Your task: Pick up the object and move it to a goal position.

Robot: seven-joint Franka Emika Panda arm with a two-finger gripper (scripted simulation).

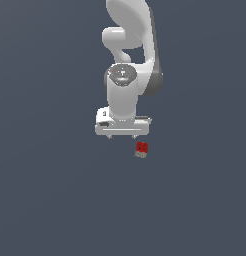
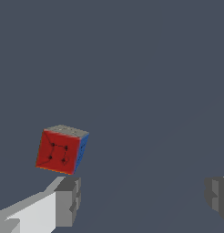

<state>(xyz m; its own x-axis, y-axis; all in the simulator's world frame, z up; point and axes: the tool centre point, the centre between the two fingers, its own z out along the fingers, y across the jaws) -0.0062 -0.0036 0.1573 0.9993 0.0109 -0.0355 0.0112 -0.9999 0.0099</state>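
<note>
Below centre in the exterior view, the cube point(image 1: 141, 149) lies just lower right of the gripper point(image 1: 122, 135), outside its spread, empty fingers point(image 2: 68, 200). Approach step, I judge (nothing grasped); next, centre over the cube, then descend.

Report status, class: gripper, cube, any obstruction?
Gripper open, empty. Red-faced cube on the floor, beside the gripper, outside the fingers. Nothing seen in the way.

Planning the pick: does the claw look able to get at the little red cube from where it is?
Probably yes. The claw is open, the red cube sits apart from it on bare floor, and nothing stands between them; it isn't between the fingers yet.
</note>
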